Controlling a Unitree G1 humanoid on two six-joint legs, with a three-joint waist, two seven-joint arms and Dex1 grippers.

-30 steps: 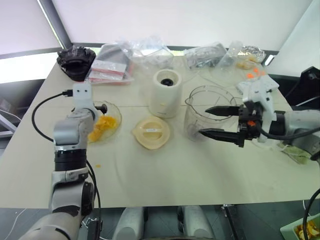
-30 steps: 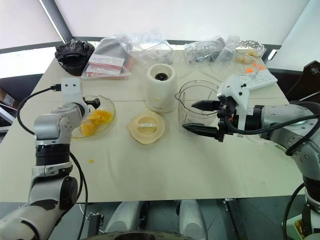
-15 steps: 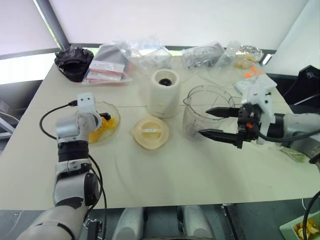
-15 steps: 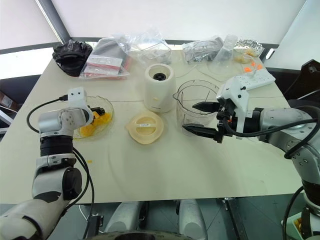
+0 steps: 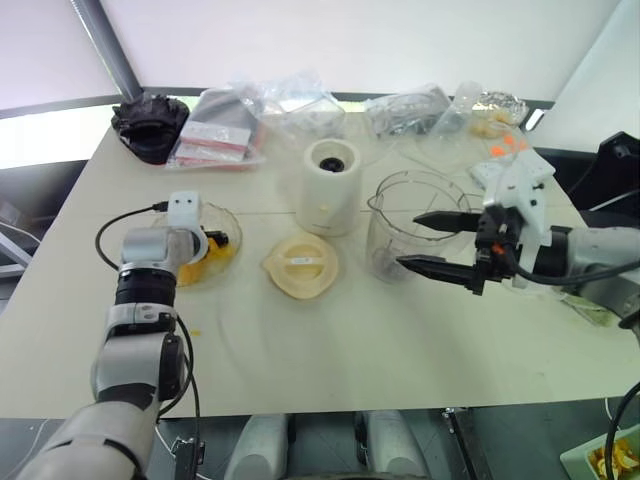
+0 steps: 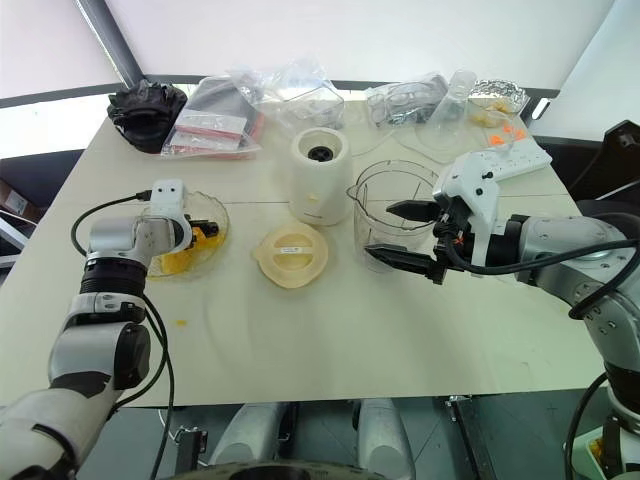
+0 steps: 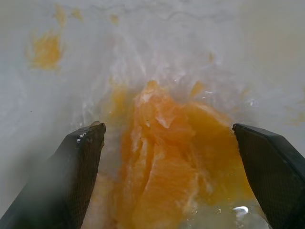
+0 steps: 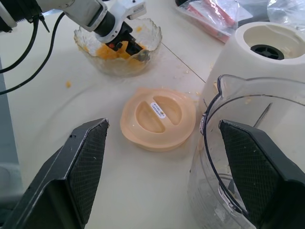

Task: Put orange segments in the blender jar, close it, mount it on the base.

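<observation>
The left gripper (image 7: 167, 143) is reaching into the shallow scalloped clear glass dish (image 8: 145, 40) at the left of the table, its two black fingers spread wide around the heap of wet, bright orange segments (image 7: 167, 157) and holding nothing. The right gripper (image 5: 432, 242) is hanging beside the tall clear plastic blender jar (image 5: 405, 235), jaws wide apart and empty. The squat cream-white base (image 5: 330, 187) is standing just left of the jar, the flat round cream lid (image 5: 301, 265) lying nearer.

The segments look slippery; a pinch may squash them or let one drop on the way across, as the orange scrap (image 6: 181, 322) nearby suggests. The jar, ungripped, could tip.

The pale beige tabletop (image 5: 320, 360) is carrying plastic bags (image 5: 240, 120) along its far edge, under a white blind.
</observation>
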